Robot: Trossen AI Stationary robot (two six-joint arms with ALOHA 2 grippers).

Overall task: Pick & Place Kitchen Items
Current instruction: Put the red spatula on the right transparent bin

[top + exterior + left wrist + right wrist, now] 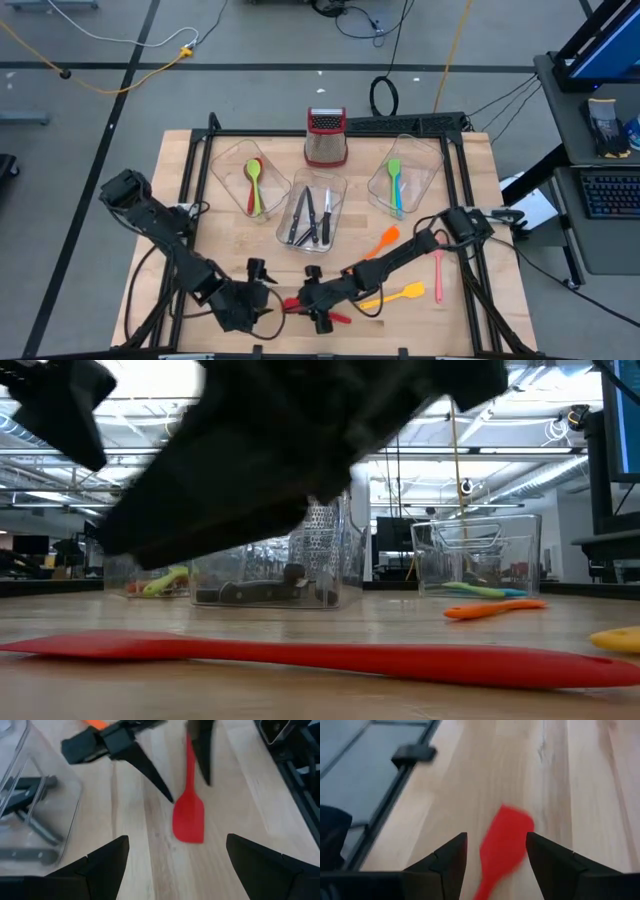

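A red spatula [338,317] lies flat on the wooden table near its front edge, seen full length in the low view [320,658]. In the left wrist view its blade [189,817] points toward my left gripper [177,865]. That gripper [268,298] stands open just left of the blade, with nothing between its fingers. My right gripper [308,303] is open over the spatula, one finger on either side of the handle [190,760]. Its own view shows the blade [507,840] in the gap between its fingers.
Three clear tubs stand behind: the left [232,160] with red and green spoons, the middle [335,190] with black-handled knives, the right [425,165] with green and blue utensils. A grater [326,135] stands at the back. Orange [385,240], pink [438,275] and yellow [395,295] utensils lie to the right.
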